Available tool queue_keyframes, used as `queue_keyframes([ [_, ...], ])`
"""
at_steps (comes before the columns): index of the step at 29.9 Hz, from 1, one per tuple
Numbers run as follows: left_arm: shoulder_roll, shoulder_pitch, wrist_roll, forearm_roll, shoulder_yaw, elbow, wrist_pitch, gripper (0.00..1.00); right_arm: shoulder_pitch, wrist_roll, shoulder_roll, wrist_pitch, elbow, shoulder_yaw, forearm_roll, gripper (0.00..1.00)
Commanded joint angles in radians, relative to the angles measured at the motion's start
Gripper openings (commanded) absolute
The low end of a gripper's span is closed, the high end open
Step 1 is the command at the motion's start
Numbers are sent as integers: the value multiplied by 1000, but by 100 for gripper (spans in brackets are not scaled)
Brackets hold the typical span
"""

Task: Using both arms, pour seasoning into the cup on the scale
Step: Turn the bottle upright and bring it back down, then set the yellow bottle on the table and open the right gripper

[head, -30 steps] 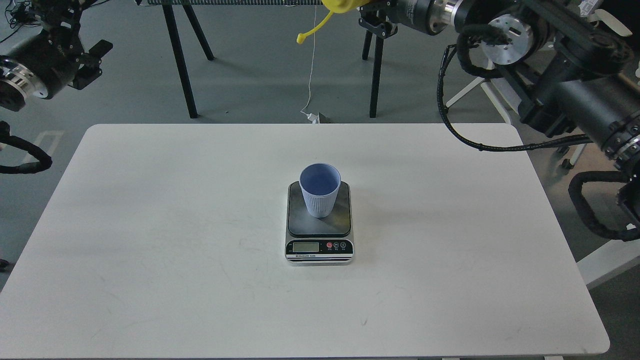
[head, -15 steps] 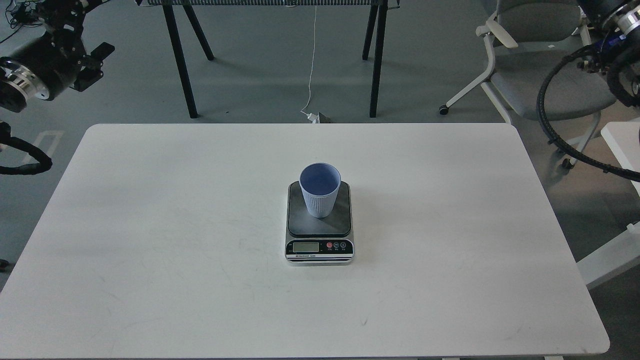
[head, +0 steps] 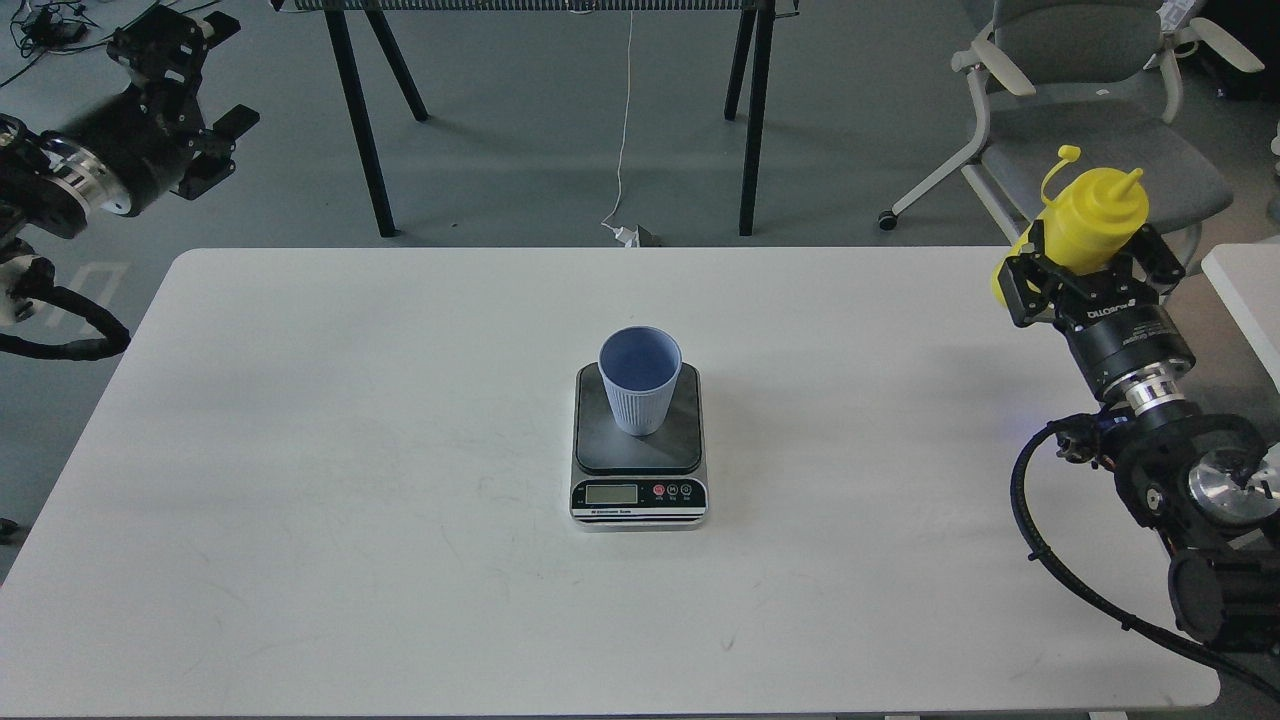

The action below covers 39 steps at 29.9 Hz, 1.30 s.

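The light blue ribbed cup (head: pixel 640 385) stands upright on the dark platform of the scale (head: pixel 638 455) at the middle of the white table (head: pixel 300 450). My right gripper (head: pixel 1085 268) is at the table's far right edge. It is shut on the yellow squeeze bottle of seasoning (head: pixel 1092 215), which it holds upright with the nozzle up and the tethered cap hanging open. The bottle is far to the right of the cup. My left gripper (head: pixel 210 80) hangs beyond the table's far left corner, open and empty.
A grey office chair (head: pixel 1090 120) stands behind the right gripper. Black stand legs (head: pixel 360 120) (head: pixel 750 110) and a white cable (head: pixel 625 120) are on the floor beyond the table. Another white tabletop (head: pixel 1245 290) is at the right edge.
My right arm swung from high at the top down to the table's right edge with the bottle now upright. My left gripper shifted slightly right.
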Motion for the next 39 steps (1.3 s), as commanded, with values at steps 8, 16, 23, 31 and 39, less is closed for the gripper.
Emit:
queue_keyframes([
  [8,0,-1,0,0,6,0,0,99,-105,0,136,0,1,-32,-16,2],
  [16,-6,-3,0,0,6,0,0,99,-119,3,146,0,-11,-75,-18,3],
  [23,-8,-3,0,0,6,0,0,99,-125,2,146,0,-29,-81,-21,4],
  [31,-11,-3,0,0,6,0,0,99,-127,2,145,0,-51,-98,-32,7],
  [39,-14,-3,0,0,6,0,0,99,-127,2,145,0,-60,-114,-33,19],
])
